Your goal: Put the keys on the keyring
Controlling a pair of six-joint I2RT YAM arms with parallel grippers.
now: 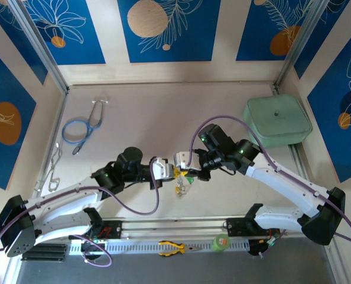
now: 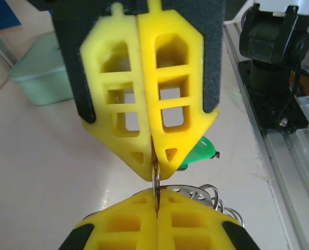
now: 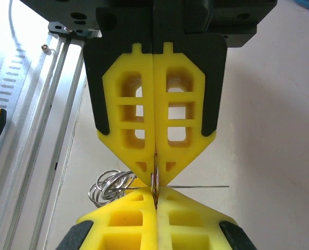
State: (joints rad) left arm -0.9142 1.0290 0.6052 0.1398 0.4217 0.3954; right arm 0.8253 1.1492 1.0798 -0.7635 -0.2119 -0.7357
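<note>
Beyond the keyring (image 1: 180, 188), a lidded box (image 1: 277, 120).

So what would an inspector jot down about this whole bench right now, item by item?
Surface: pale table, no spills seen.
Job's things: keyring, a bunch of silver rings, hangs at the grippers' tips; green key right beside it.
Clutter: stethoscope and wire clips at the left; green case at the right; pliers and tape roll on the near rail.
Grippers: left gripper and right gripper meet tip to tip, both shut on one ring of the keyring.
Cables: purple cables loop off each arm.
Surroundings: blue patterned panels wall the table.
</note>
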